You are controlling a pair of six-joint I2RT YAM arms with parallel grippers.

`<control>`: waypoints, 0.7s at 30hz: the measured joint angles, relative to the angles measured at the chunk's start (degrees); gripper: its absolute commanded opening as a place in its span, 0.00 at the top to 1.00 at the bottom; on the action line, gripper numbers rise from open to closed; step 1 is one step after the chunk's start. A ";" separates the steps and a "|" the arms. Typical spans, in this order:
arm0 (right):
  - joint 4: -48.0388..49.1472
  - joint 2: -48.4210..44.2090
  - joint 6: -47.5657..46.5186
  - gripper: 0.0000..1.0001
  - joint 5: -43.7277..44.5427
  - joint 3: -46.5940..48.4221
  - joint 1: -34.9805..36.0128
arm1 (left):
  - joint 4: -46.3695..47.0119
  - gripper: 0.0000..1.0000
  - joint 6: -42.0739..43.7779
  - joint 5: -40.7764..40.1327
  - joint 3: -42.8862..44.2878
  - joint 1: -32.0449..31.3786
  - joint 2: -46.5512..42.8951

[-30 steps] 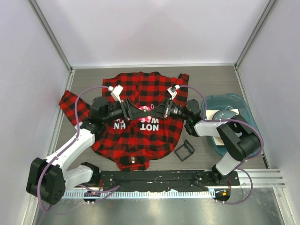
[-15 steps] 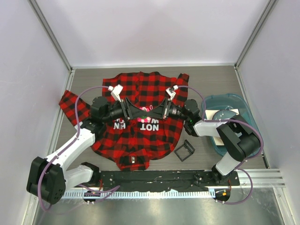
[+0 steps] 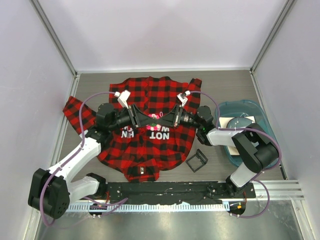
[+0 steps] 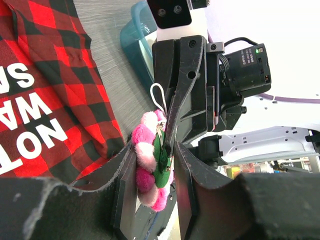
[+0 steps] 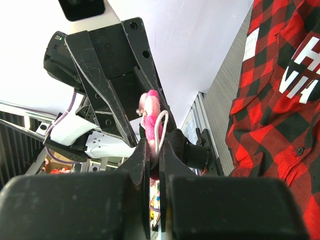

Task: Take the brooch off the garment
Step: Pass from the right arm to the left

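Surface: grey wood-grain table (image 3: 225, 85) enclosed by plain white walls.
Garment: spread flat at table centre (image 3: 150, 150), one sleeve reaching toward the left wall. The white lettering patch lies directly under the two grippers.
Left gripper: extended over the garment from the left (image 3: 146, 119). Its jaws stand apart, one on each side of the brooch. In the left wrist view one pad touches the pink petals. Whether both pads press on it cannot be determined.
Brooch: raised clear of the fabric, between the two grippers above the lettering (image 4: 150, 170). Pink petals face the left gripper's near pad. A green backing (image 4: 161, 157) and a white loop (image 5: 161, 125) are visible.
Right gripper: extended from the right, tip to tip with the left one (image 5: 154, 150). Its fingers are pressed together, pinching the brooch at its edge beside the loop.
Frame: black square (image 3: 196, 160), on bare table just beside the garment's right hem.
Bin: teal (image 3: 245, 102), at the right edge of the table, well apart from the garment.
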 measured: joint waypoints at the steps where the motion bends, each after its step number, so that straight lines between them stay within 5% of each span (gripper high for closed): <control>1: 0.00 0.00 -0.02 0.99 0.02 0.00 0.00 | 0.00 0.65 -0.02 -0.02 0.00 0.00 0.00; 21: -1.03 -0.66 -1.31 0.99 0.39 0.00 0.00 | 0.24 0.76 -2.32 -1.27 -0.85 0.00 -0.87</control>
